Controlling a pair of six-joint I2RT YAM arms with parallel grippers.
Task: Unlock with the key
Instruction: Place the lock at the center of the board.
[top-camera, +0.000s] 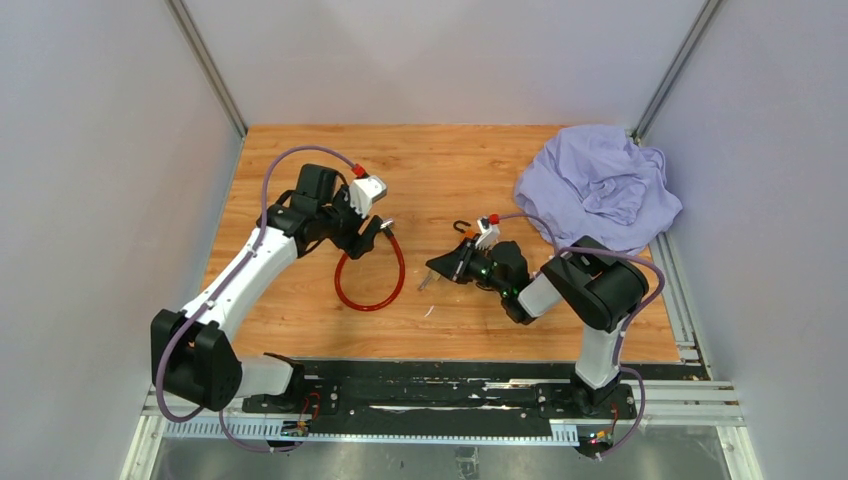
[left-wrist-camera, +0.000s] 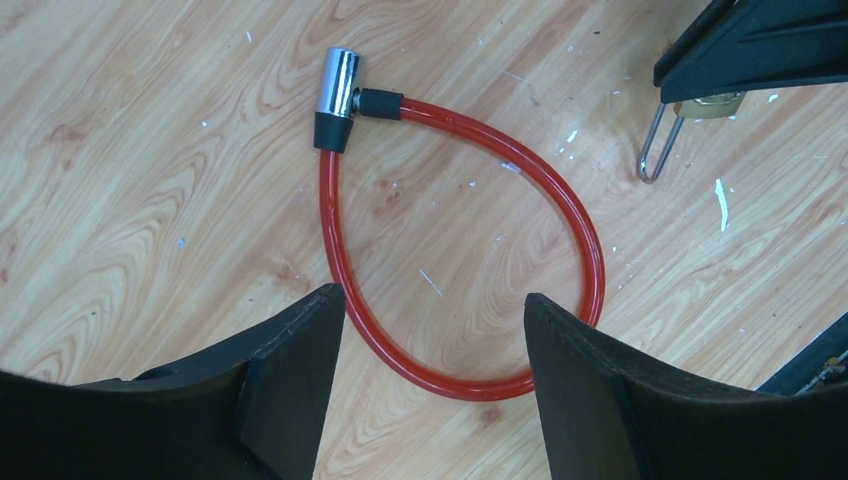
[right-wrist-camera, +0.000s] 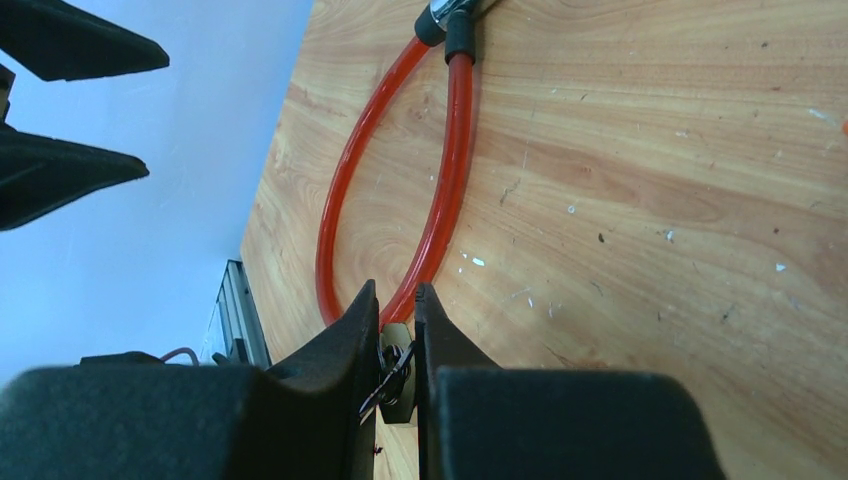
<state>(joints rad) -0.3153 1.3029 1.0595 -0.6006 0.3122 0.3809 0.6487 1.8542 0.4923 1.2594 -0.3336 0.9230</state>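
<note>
A crumpled lavender cloth (top-camera: 603, 190) lies at the far right corner of the wooden table (top-camera: 450, 160)

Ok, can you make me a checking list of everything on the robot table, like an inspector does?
Surface: wooden table, scuffed, with small white flecks.
Job's things: red cable lock lying in a closed loop, its silver head plugged in; what looks like a small brass padlock with a long shackle.
Clutter: crumpled purple cloth in the far right corner.
Grippers: left gripper open above the loop, holding nothing; right gripper shut on the padlock.
Cables: purple cables run along both arms.
Surroundings: plain pale walls, metal frame posts.
</note>
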